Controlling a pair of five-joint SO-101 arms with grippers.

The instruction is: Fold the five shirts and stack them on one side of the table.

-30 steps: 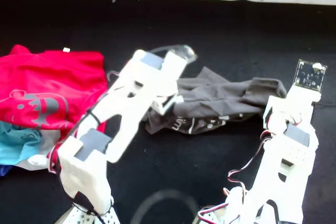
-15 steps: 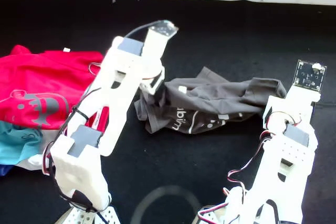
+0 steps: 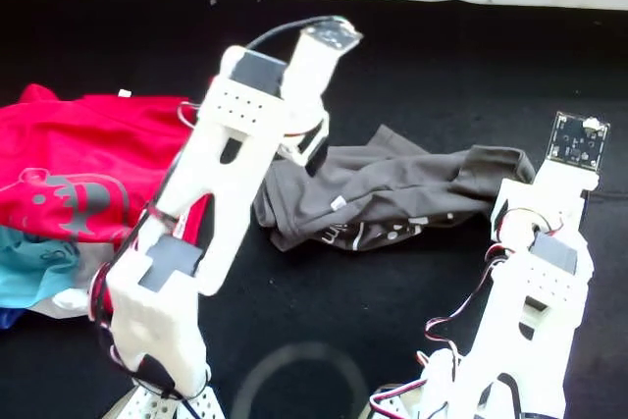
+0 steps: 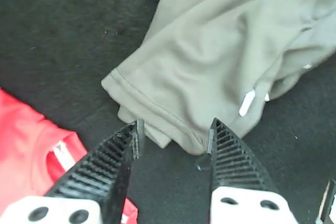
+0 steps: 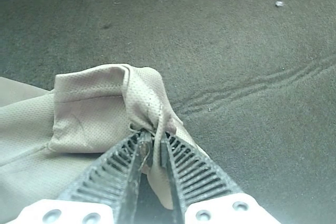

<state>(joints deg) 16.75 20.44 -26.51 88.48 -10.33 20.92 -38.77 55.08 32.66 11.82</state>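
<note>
the left claw [image 4: 176, 129] hangs released, its two jaws spread and straddling the folded hem corner of the grey shirt [image 4: 210, 61], which lies just beneath and between them, not yet gripped. the right claw [image 5: 152, 137] is clenched on a bunched fold at the other end of the same shirt, the cloth pinched between its ribbed jaws. judged from this, the step in hand is taking a second hold so the crumpled garment can be spread flat before folding. to do it well, the left claw should drop straight down until both jaws bracket the hem. it should bite the stitched edge rather than the whole wad, since several layers look doubled under there. a nip on the hem will likely hold better than one on slack cloth. the right claw's pinch looks thin, so any pull between the two ends should be gentle and level, or the fold may slip out. just beside the left claw, on the side away from the right one, lies the red shirt [image 3: 88, 164], near enough that a wide jaw could snag its neck opening. beyond it a blue shirt [image 3: 34, 262] appears to peep from under the red one. the holder here is the dark table [image 3: 442, 56], bearing the grey shirt between the claws and the red-over-blue pile out past the left claw.
</note>
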